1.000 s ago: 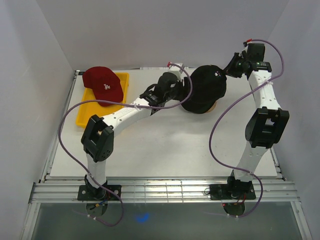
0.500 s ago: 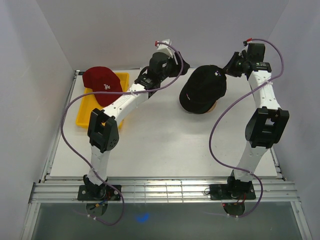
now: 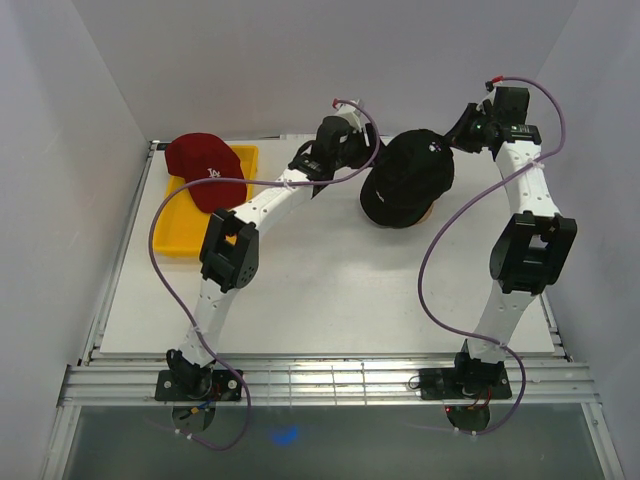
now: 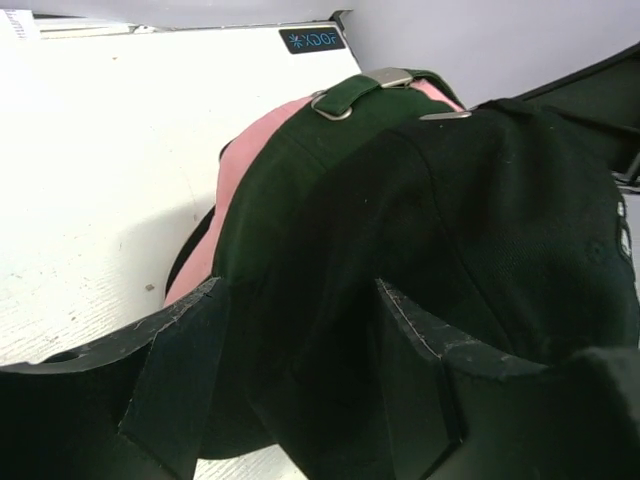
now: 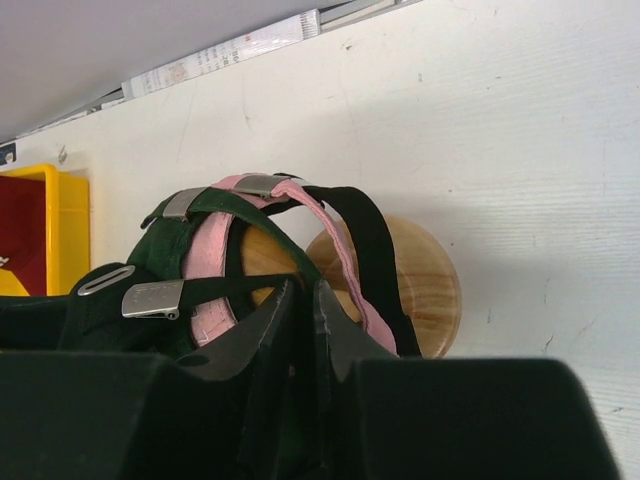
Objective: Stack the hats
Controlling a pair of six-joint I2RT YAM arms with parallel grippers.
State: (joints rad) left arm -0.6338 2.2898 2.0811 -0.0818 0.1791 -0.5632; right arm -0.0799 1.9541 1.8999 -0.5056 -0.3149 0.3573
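Just beside the black fabric baseball cap near the white desk's far edge, left fingers stand spread; right fingers, almost closed, meet its back strap, grip unclear.

We read a white "LA" on the front of the dark red cap. The white mark on the black cap is too small for us to read, as are the blue characters on a black label at the table edge.
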